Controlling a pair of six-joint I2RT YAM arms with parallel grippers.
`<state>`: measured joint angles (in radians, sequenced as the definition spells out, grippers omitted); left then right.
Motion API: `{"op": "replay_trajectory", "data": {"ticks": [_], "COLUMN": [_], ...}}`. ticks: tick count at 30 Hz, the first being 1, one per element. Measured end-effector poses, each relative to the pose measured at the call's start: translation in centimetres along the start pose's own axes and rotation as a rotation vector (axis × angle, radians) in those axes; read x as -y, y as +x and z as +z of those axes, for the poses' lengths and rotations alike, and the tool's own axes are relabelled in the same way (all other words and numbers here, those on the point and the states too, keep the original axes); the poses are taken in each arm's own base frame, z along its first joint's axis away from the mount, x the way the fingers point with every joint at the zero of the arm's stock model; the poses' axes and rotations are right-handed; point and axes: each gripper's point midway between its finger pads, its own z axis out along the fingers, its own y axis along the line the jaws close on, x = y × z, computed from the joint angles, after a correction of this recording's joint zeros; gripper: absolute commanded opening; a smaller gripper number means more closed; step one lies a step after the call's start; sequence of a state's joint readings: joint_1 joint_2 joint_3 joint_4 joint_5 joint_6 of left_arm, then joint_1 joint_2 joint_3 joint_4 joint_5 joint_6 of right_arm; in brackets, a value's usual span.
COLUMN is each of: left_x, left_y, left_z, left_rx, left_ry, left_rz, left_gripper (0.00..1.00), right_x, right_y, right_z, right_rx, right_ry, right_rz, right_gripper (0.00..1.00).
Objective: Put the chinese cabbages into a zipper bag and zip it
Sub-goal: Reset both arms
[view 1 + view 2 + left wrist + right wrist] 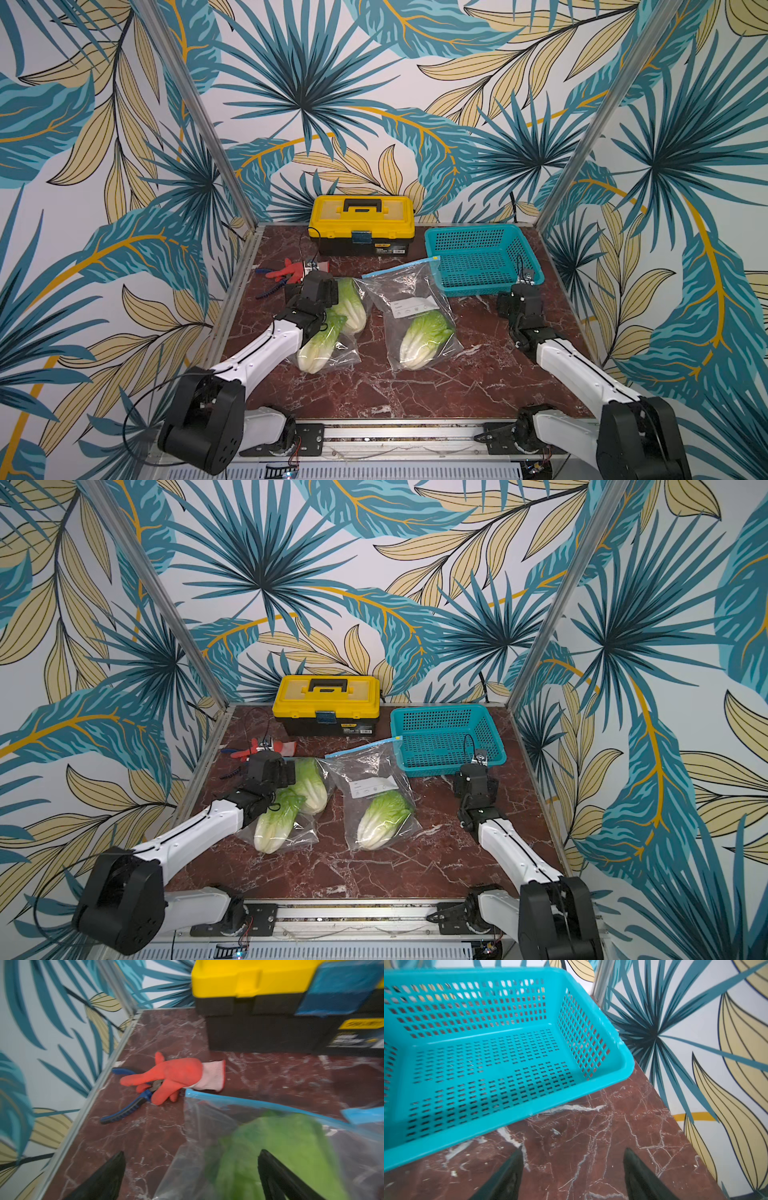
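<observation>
Three chinese cabbages lie on the marble table, all in clear plastic. Two, the far one [352,305] and the near one [318,349], lie together in the left zipper bag [199,1126]. The third [424,338] lies in a second zipper bag [409,291], whose blue zip strip [401,268] points toward the basket. My left gripper [192,1167] hovers open over the left bag's edge, green leaf [291,1142] beneath one finger, holding nothing. My right gripper [572,1157] stands open over bare marble beside the basket's near corner.
A yellow and black toolbox [361,224] stands at the back centre. A teal mesh basket [482,257] with nothing in it sits at the back right. A red glove [172,1076] lies over blue-handled pliers [124,1111] by the left wall rail.
</observation>
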<state>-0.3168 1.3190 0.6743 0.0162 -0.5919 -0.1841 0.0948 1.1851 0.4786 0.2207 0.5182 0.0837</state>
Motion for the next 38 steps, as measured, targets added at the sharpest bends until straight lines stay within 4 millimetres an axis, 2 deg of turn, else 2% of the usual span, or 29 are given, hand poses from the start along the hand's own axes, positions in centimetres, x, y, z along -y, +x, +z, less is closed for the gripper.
{"op": "replay_trajectory", "data": {"ticks": [2,4,7,11,12,13,16,19,26,38], "left_x": [-1.4,-3.7,-5.5,-4.4,-3.9,-3.7,-5.2,-6.3,-5.1,-3.9], "left_y": [1.8,3.6,3.7,2.2,2.1,2.1,1.9,3.2,1.7,1.5], "left_z": [1.0,2.0,2.8,4.0,4.4,4.6,5.1,5.5,5.2,4.9], "left_rx": [0.015,0.029,0.074,0.151,0.162,0.167,0.229,0.229,0.283,0.293], "left_ry": [-0.047,-0.086,-0.096,-0.025,-0.001,0.016,0.026,0.023,0.102,0.144], "left_rz": [0.003,-0.04,-0.081,-0.069,-0.063,-0.068,-0.136,-0.167,-0.164,-0.131], "left_gripper": [1.0,0.99,0.99,0.99,0.99,0.99,0.99,0.99,0.99,0.99], "right_x": [-0.4,-1.1,-2.4,-4.2,-4.5,-4.7,-4.6,-4.0,-3.4,-3.3], "right_y": [0.9,1.3,1.7,1.5,1.4,1.3,0.3,-0.6,-1.0,-0.9], "right_z": [0.7,1.4,2.2,2.7,2.8,2.8,2.7,2.9,3.2,3.3], "right_rx": [0.032,0.07,0.12,0.181,0.194,0.202,0.237,0.25,0.25,0.246], "right_ry": [-0.009,-0.034,-0.087,-0.169,-0.18,-0.187,-0.182,-0.147,-0.114,-0.108], "right_rz": [-0.003,0.0,0.006,-0.005,-0.007,-0.011,0.006,0.029,0.051,0.055], "right_gripper": [0.81,0.82,0.83,0.87,0.97,0.99,0.99,0.99,0.99,0.99]}}
